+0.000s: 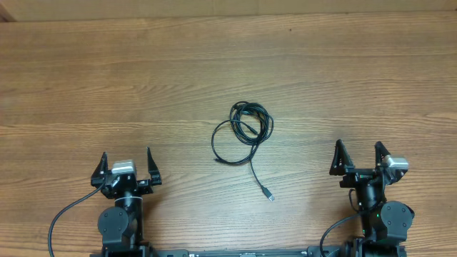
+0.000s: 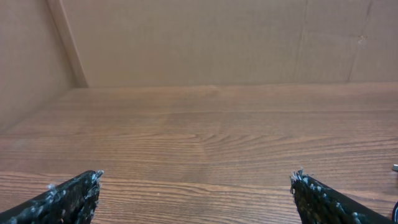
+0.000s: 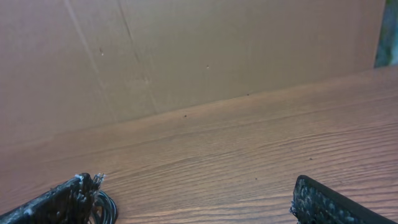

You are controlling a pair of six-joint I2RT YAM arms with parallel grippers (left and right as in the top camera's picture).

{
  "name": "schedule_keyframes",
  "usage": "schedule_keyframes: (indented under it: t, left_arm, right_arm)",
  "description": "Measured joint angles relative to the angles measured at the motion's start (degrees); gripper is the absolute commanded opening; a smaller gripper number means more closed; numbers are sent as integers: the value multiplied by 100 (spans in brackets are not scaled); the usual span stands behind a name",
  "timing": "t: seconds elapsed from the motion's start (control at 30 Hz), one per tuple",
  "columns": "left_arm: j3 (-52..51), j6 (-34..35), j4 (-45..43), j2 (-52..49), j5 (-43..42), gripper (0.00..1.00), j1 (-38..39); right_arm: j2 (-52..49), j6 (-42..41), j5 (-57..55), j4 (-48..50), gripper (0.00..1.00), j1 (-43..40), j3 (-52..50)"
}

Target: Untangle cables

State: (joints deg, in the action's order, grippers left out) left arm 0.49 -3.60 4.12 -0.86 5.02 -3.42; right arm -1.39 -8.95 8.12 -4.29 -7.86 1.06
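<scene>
The cables (image 1: 244,132) lie as thin black loops coiled together in the middle of the wooden table, with one tail running toward the front and ending in a small silvery plug (image 1: 268,194). A bit of the coil (image 3: 107,208) shows at the lower left of the right wrist view, behind a finger. My left gripper (image 1: 127,165) is at the front left, open and holding nothing, well left of the coil. At the front right my right gripper (image 1: 359,156) also stands open and holds nothing. In the left wrist view only bare wood lies between the fingertips (image 2: 89,185).
A brown cardboard wall (image 2: 205,40) stands along the far edge and left side of the wooden table (image 1: 107,86). Both arm bases (image 1: 120,225) sit at the front edge with their own thick black leads.
</scene>
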Motion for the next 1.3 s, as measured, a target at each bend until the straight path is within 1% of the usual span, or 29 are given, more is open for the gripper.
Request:
schedule_keyframes:
  t: [0.17, 1.3]
  left_arm:
    - [0, 0, -2, -367, 0, 99, -7]
    - [0, 0, -2, -367, 0, 100, -7]
  right_arm:
    - [0, 0, -109, -7, 100, 2, 0]
    - [0, 0, -133, -4, 100, 2, 0]
